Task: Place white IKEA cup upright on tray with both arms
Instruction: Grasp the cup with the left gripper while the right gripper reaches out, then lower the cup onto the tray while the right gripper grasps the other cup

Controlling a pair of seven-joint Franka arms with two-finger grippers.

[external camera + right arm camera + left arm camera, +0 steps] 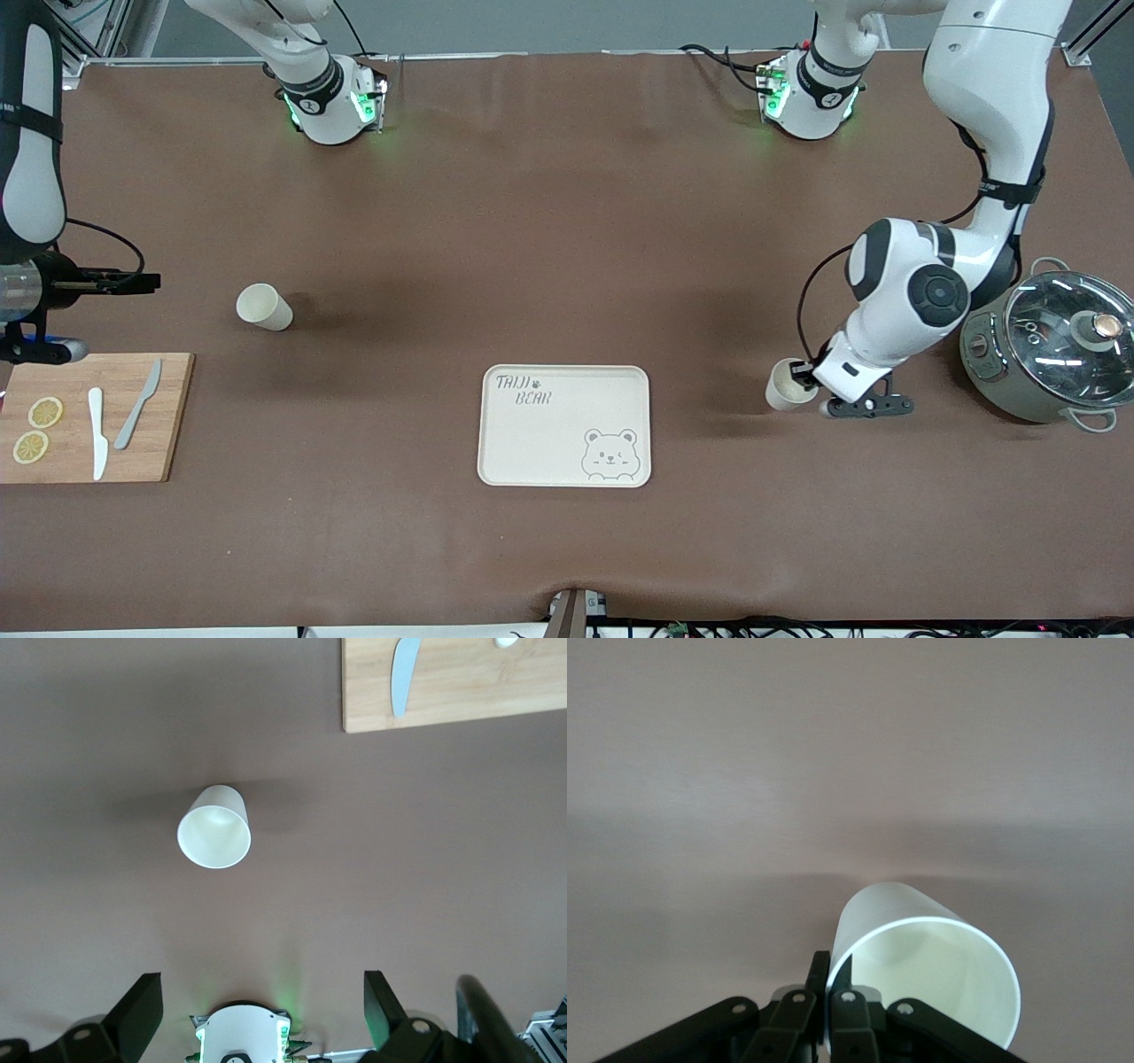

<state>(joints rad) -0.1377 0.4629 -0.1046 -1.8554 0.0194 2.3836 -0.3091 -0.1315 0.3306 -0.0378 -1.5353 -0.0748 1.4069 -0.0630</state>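
Two white cups show. One cup [264, 307] stands upright on the brown table toward the right arm's end; it also shows in the right wrist view [214, 827], mouth facing the camera. My left gripper [808, 373] is shut on the rim of the other cup [787, 385], low over the table beside the tray toward the left arm's end. In the left wrist view one finger [818, 973] is outside this cup's [921, 961] wall and one inside, with the left gripper [830, 981] pinching it. The cream tray [564, 426] is empty. My right gripper [133, 283] is open, high over the table; in its own view the right gripper [261, 981] is empty.
A wooden cutting board [97, 416] with lemon slices [37, 429] and two knives [115, 416] lies at the right arm's end; it also shows in the right wrist view [461, 691]. A grey pot with a glass lid [1054, 354] stands at the left arm's end, beside the left arm.
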